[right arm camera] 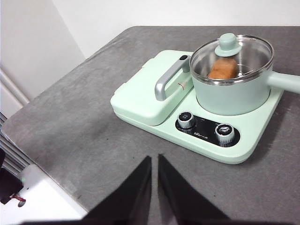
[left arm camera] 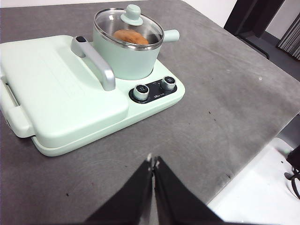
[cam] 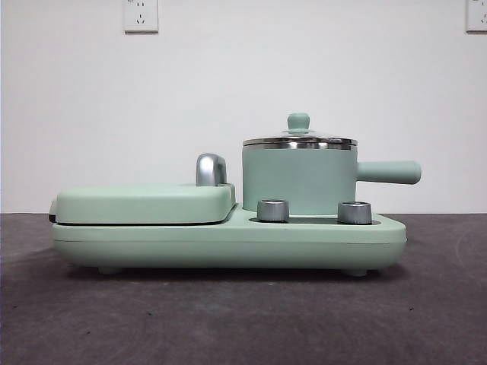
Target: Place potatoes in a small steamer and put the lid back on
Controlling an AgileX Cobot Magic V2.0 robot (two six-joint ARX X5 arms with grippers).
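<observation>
The small mint-green steamer pot [cam: 300,176] stands on the right side of the green cooker base [cam: 228,239], its stubby handle pointing right. The glass lid [cam: 299,139] with its green knob sits on the pot's rim. The orange-brown potato [left arm camera: 131,37] lies inside the pot under the glass, and it also shows in the right wrist view [right arm camera: 222,68]. My left gripper [left arm camera: 153,162] is shut and empty, back from the cooker above the table's near part. My right gripper [right arm camera: 154,159] is shut and empty, also held back from the cooker. Neither arm shows in the front view.
The flat green griddle cover [cam: 144,202] with a chrome handle [cam: 210,169] lies shut on the base's left half. Two steel knobs [cam: 273,210] sit at the base's front below the pot. The grey table's edges show near each gripper [left arm camera: 262,150].
</observation>
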